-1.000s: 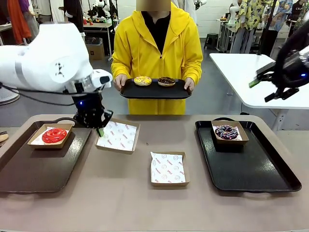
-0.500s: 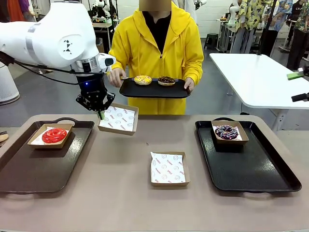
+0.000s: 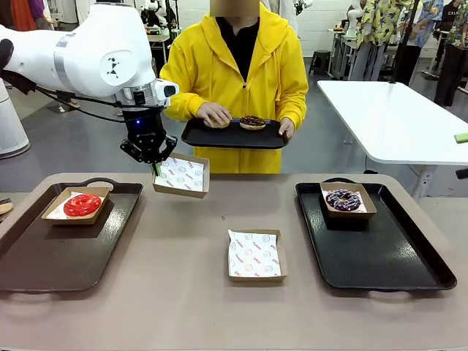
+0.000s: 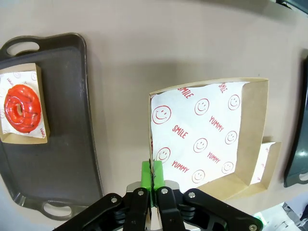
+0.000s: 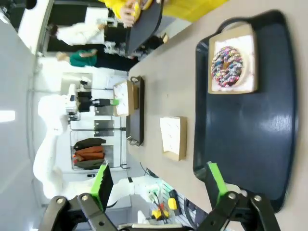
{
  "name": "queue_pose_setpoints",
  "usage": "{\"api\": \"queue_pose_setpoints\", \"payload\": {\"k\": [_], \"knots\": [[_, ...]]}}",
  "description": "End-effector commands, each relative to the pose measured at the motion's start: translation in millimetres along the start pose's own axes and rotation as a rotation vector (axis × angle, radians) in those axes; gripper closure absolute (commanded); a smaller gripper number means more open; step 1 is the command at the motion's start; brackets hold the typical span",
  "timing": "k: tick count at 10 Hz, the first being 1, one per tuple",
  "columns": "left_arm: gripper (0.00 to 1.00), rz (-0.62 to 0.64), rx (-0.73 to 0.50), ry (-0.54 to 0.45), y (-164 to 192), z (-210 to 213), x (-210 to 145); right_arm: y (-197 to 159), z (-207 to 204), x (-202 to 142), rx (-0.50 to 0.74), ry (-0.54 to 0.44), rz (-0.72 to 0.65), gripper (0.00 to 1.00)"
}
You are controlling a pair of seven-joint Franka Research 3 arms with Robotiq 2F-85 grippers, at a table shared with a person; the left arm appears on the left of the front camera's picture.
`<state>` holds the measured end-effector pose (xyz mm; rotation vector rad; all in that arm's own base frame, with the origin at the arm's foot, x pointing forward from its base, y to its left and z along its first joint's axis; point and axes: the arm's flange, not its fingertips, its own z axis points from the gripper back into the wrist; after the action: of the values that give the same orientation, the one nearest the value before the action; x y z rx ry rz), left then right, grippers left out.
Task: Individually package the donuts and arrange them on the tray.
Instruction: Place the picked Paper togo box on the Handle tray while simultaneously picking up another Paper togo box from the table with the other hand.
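Table (image 3: 183, 292): red donut (image 3: 82, 205) flat, hole up; left pincer (image 3: 155, 170) pinches box (image 3: 181, 175); right pincer (image 5: 158, 175) spread.

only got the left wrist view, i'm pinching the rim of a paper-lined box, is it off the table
Observer: Yes; in the front view the left gripper holds the box raised above the table's far edge.
Operator: anyone across from me
Observer: A person holding a black tray with a chocolate donut on it, one hand over its other end.
Operator: right arm
Observer: The right gripper is open and empty, facing the right-hand tray that holds the boxed purple-swirled donut.
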<state>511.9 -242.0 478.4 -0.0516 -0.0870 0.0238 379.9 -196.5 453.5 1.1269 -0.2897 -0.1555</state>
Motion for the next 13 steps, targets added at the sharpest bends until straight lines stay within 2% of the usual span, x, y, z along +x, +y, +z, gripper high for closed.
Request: {"api": "queue_pose_setpoints", "payload": {"k": [1,3,6,7,8,13], "knots": [[0.99,0.028,0.032,-0.024,-8.0,7.8,6.4,-34.9,-0.4,3.8,0.084,0.004,-0.035,0.00],[0.99,0.027,0.042,-0.035,-12.2,10.4,9.5,-58.0,-5.4,11.4,0.109,0.020,-0.079,0.00],[0.99,0.014,0.063,-0.041,-11.6,14.0,14.6,-56.9,-17.4,25.0,0.051,0.033,-0.056,0.00],[0.99,-0.037,0.058,-0.040,-10.3,13.5,10.5,-68.6,-12.7,7.9,0.074,0.037,-0.108,0.00],[0.99,-0.005,0.021,-0.037,-6.7,11.4,8.8,-68.6,-12.7,7.9,0.074,0.037,-0.108,0.00],[0.99,-0.005,0.021,-0.037,-6.7,11.4,8.8,-68.6,-12.7,7.9,0.074,0.037,-0.108,0.00]]}}
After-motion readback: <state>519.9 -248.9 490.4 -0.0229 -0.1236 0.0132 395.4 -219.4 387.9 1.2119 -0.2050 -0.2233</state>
